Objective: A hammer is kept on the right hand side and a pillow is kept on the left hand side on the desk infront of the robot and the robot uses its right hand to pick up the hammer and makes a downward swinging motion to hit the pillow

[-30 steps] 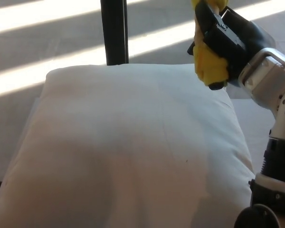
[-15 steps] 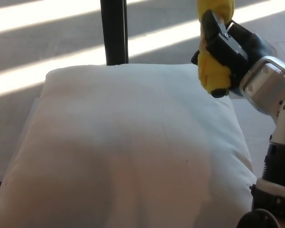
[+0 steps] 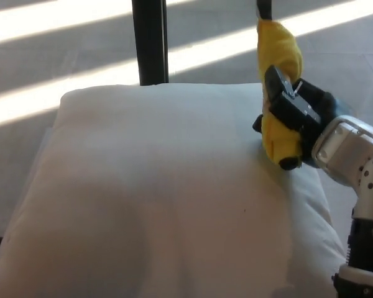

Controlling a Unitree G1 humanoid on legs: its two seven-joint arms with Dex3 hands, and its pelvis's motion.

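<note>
A large white pillow (image 3: pixel 168 192) fills most of the head view. My right hand (image 3: pixel 296 121) is over the pillow's far right corner, shut on the yellow handle of the hammer (image 3: pixel 278 68). The handle points up and away from me, and a dark part of the hammer shows at the top edge of the picture. The handle's lower end is at or just above the pillow's surface; I cannot tell whether it touches. My left hand does not show.
A black upright post (image 3: pixel 150 40) stands behind the pillow at the back. Grey floor with bright stripes of sunlight (image 3: pixel 62 81) lies beyond. My right forearm, silver and white (image 3: pixel 354 155), comes in from the right edge.
My right hand has come down with the hammer, from the top right of the picture to the pillow's far right corner. The pillow has not moved.
</note>
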